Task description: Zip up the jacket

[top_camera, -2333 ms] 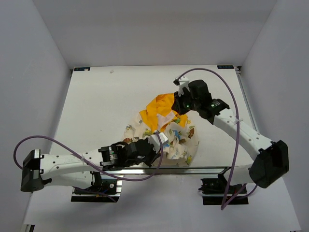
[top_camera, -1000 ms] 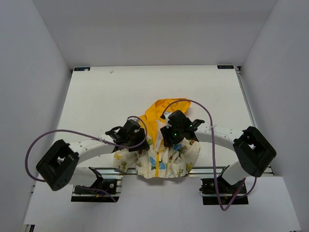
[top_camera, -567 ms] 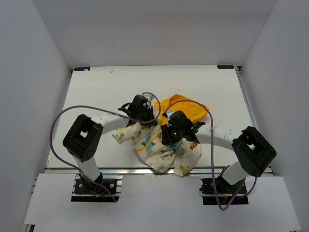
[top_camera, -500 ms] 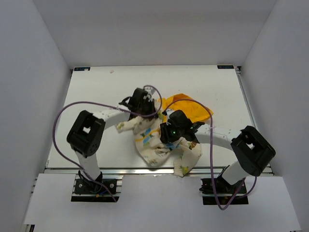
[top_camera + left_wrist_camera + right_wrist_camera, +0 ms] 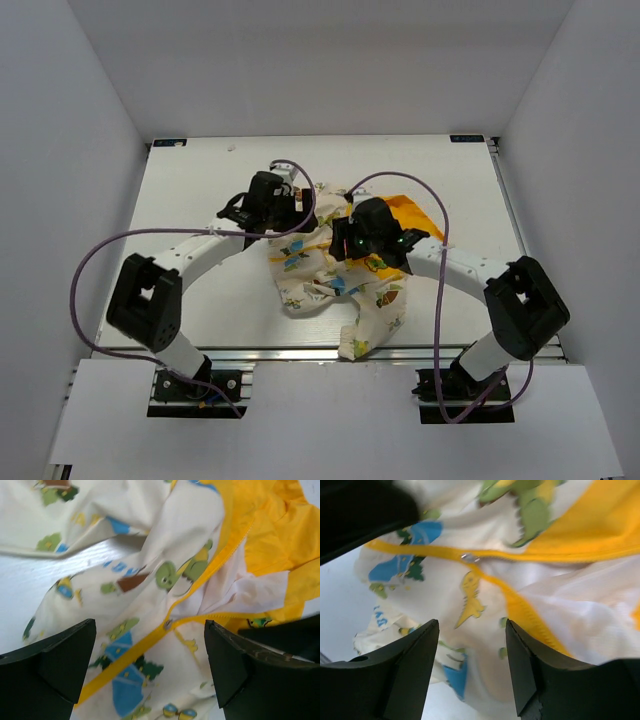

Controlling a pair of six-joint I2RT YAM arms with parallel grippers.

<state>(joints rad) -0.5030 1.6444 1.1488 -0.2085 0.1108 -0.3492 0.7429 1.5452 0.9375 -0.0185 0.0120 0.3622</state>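
The left gripper has just released the jacket; it and the right gripper hover spread, empty. The zipper slider lies exposed, and the zip looks only half closed.

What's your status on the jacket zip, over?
Left pincer open, right pincer open, both above jacket. Zip slider partway along, zip open beyond it. Fabric crumpled, nothing else in the way.

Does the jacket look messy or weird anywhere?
Yes. The jacket lies crumpled and twisted, not flat. Its zipper slider sits partway along, and beyond it the yellow zipper edges split apart, so it is only partly zipped.
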